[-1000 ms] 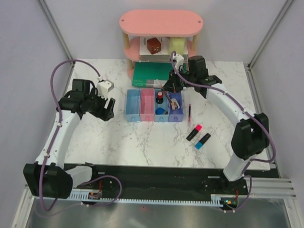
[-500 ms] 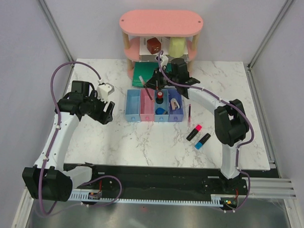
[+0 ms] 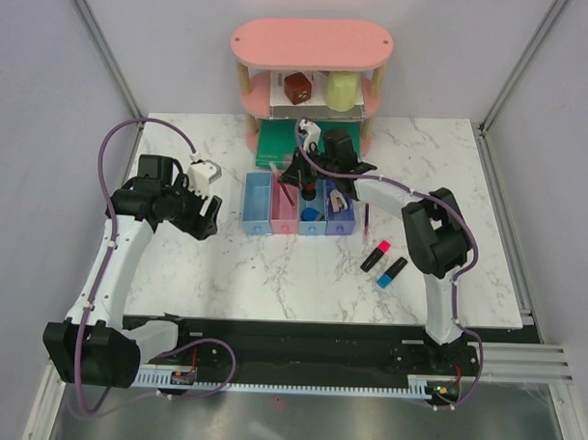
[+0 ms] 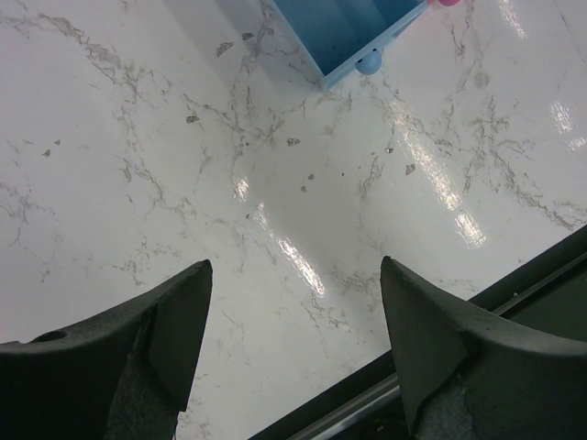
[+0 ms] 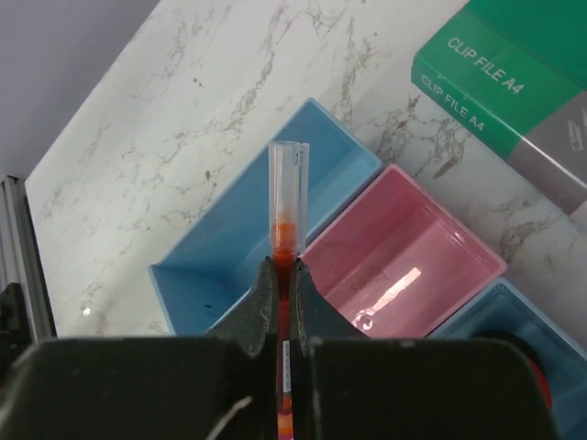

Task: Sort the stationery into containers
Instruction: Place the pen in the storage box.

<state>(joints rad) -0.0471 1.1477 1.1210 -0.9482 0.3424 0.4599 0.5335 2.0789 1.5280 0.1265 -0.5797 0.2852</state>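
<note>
My right gripper (image 5: pixel 286 266) is shut on a thin red pen (image 5: pixel 287 197) with a clear cap. It holds the pen above the pink bin (image 5: pixel 413 266). From above, the gripper (image 3: pixel 297 177) hangs over the row of bins: light blue (image 3: pixel 257 207), pink (image 3: pixel 285 212), blue (image 3: pixel 318 226), purple-blue (image 3: pixel 342 220). A red-black round piece (image 3: pixel 309 185) and a blue piece (image 3: pixel 311 216) lie in the blue bin, a beige-white piece (image 3: pixel 339 197) in the purple-blue one. My left gripper (image 3: pixel 205 215) is open and empty over bare table left of the bins.
Another thin red pen (image 3: pixel 367 219) lies right of the bins. The pink-ended (image 3: pixel 375 255) and blue-ended (image 3: pixel 393 271) highlighters lie nearer. A green book (image 3: pixel 279 142) lies behind the bins, under the pink shelf (image 3: pixel 312 45). The light blue bin's corner (image 4: pixel 348 27) shows in the left wrist view.
My right gripper has swung left with the pen, from over the blue and purple-blue bins to over the pink one. The left arm has barely moved.
</note>
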